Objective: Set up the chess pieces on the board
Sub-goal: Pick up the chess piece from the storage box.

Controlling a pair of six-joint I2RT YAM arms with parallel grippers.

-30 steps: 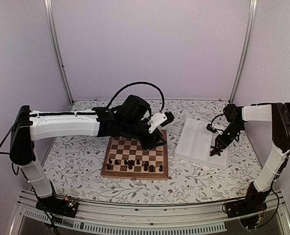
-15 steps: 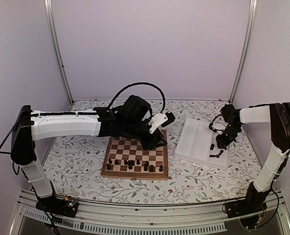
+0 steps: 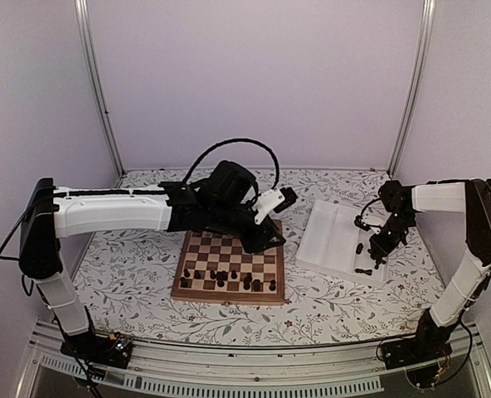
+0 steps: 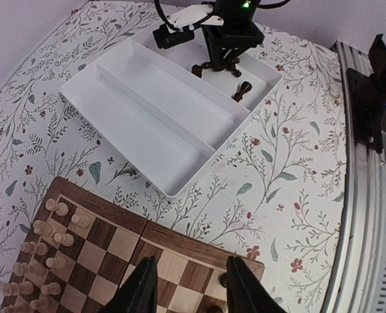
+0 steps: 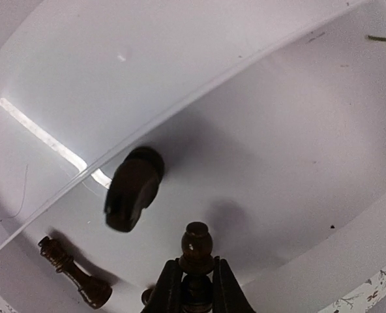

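The board (image 3: 229, 249) lies mid-table with several dark chess pieces (image 3: 229, 278) standing along its near rows. My left gripper (image 3: 270, 240) hovers open and empty over the board's far right corner; in the left wrist view (image 4: 192, 262) its fingers straddle corner squares next to a dark piece (image 4: 223, 281). My right gripper (image 3: 376, 249) is over the white tray (image 3: 333, 236), shut on a dark piece with a round knob (image 5: 196, 248), held just above the tray floor (image 5: 278, 163). Another dark piece (image 5: 133, 189) stands in the tray, and one (image 5: 75, 272) lies flat.
Pale cream pieces (image 4: 43, 261) stand on the board's far rows under my left arm. The tray has a long divider ridge (image 4: 173, 98). Metal frame posts (image 3: 96, 83) and walls close in the floral-patterned table.
My right gripper has risen a little from the tray's near end and shifted slightly, with the dark piece in its jaws. My left arm has barely moved.
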